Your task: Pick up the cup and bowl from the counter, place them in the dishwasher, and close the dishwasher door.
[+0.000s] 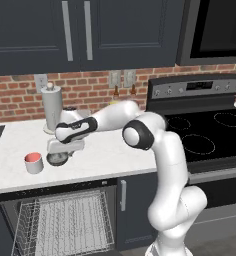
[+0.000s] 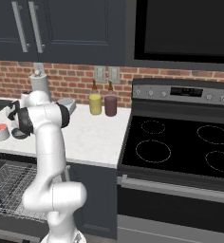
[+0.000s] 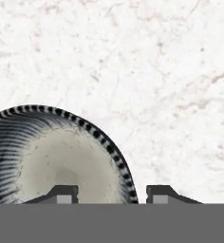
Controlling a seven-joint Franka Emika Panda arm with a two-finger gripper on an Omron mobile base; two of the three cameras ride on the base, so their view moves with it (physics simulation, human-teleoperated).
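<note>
Directly beneath the end effector sits the bowl, its rim between the part-spread fingertips. Whether they pinch it yet, I cannot tell.

No text, label, brand or number can be read on anything here.

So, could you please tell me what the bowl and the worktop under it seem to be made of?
The small dark-grey ribbed bowl looks like glazed ceramic or dull metal: fine dark stripes ring its rim around a pale matte centre, so it stays open. The white veined counter looks like polished marble or a stone imitation, with faint grey-pink veining across a smooth slab.
</note>
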